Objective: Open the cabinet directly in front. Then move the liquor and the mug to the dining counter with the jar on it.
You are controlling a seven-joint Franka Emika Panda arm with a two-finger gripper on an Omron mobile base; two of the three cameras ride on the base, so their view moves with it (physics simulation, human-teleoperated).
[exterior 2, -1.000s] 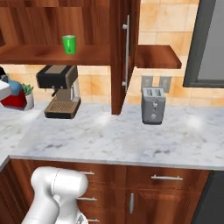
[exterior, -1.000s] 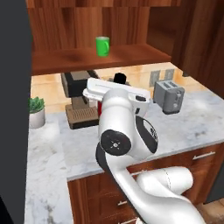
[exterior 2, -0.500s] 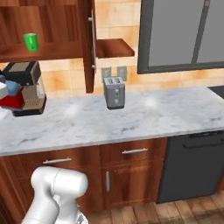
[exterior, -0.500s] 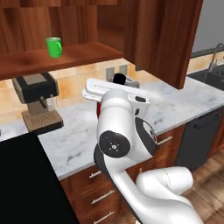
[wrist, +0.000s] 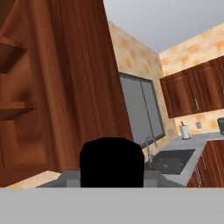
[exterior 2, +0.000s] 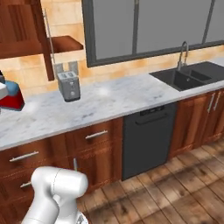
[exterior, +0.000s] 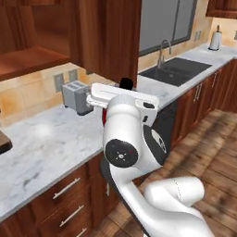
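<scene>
Evidently the carry step is in hand: the gripper (exterior: pixel 106 109) is closed partway around the liquor (exterior 2: pixel 13 96), a red-bodied bottle whose black cap sits at 6 o'clock in the hand view. The cabinet (exterior: pixel 111 41) stands open at 11 o'clock in the left base view. Next, I judge, the base must find the dining counter with the jar and set the bottle down upright; the mug comes afterwards. No label or writing is readable on the bottle.
</scene>
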